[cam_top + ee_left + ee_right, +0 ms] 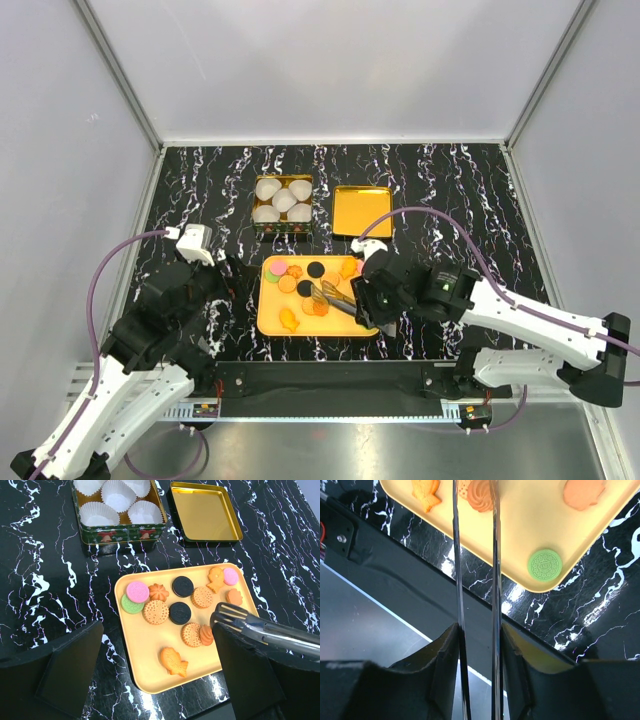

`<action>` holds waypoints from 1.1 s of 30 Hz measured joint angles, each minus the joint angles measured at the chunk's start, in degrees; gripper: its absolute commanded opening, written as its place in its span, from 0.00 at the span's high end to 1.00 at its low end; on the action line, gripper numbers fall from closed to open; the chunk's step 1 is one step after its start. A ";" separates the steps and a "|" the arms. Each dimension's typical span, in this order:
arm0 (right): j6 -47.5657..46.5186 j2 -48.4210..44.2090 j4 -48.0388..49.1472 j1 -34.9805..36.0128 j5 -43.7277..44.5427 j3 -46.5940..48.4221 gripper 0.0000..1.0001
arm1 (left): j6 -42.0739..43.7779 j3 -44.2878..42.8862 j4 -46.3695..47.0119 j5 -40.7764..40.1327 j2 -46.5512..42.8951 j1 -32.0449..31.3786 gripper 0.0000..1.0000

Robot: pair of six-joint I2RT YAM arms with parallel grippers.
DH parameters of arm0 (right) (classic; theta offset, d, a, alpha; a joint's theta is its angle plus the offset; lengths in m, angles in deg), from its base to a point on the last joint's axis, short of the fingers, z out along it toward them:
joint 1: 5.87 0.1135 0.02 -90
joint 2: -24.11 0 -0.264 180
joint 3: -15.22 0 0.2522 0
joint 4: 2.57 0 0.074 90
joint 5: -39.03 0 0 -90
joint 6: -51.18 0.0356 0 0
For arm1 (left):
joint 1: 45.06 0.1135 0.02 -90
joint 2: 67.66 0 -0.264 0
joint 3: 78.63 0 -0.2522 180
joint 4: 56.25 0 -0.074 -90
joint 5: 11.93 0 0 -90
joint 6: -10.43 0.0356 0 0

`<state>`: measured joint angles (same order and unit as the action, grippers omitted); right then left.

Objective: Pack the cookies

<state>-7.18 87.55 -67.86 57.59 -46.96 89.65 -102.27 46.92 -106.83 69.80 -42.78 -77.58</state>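
Your cookies (180, 613) all lie on the tray (150, 675), a smooth, matte orange rectangle with rounded corners and a low rim. It sits on the table (45, 580), glossy black with white veins. The cookies are flat and small: two black sandwich discs, tan rounds dotted with holes, ridged orange swirls, a pink disc overlapping a green one, a second pink one at the far right corner, and a fish shape near the front edge.

Your right gripper (476, 645) is clenched on a pair of thin, shiny metal tongs (494, 580). Their two blades run out parallel with a narrow gap between them. Your left gripper (157, 645) is released, its flat black fingers (70, 675) spread wide high above the table, off the tray's left side.

Behind the tray stands a tin (120, 532) with green printed sides and a gold inside. It holds white pleated paper cups (99, 514). Its shallow gold lid (205, 512) lies just beside it, inside up.

The left wrist view shows the tongs' ridged tips just beside a swirl and a tan round. You cannot tell from it whether they touch. Only the right wrist view shows the embossed face of a green cookie near the tray's rim. The overhead view alone shows both arms flanking the tray.
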 measured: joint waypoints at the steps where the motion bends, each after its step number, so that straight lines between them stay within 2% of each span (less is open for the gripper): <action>1: 0.13 0.42 -0.09 0.39 0.09 0.00 0.55 | 0.00 0.00 0.02 0.00 0.00 0.00 0.01; 19: 0.35 5.53 -0.28 3.19 2.47 -0.22 0.48 | 0.00 0.00 0.02 0.02 0.00 0.00 0.01; 28: 0.35 6.56 0.00 3.26 2.34 -0.81 0.50 | 0.00 0.00 0.02 0.02 0.00 0.00 0.01; 33: 0.35 7.30 0.92 3.30 2.27 -0.81 0.55 | 0.00 0.00 0.02 0.02 0.00 0.00 0.01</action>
<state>-6.83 94.85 -66.94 60.89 -44.69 88.84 -102.27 46.92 -106.81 69.82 -42.78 -77.58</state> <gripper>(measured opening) 0.483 0.988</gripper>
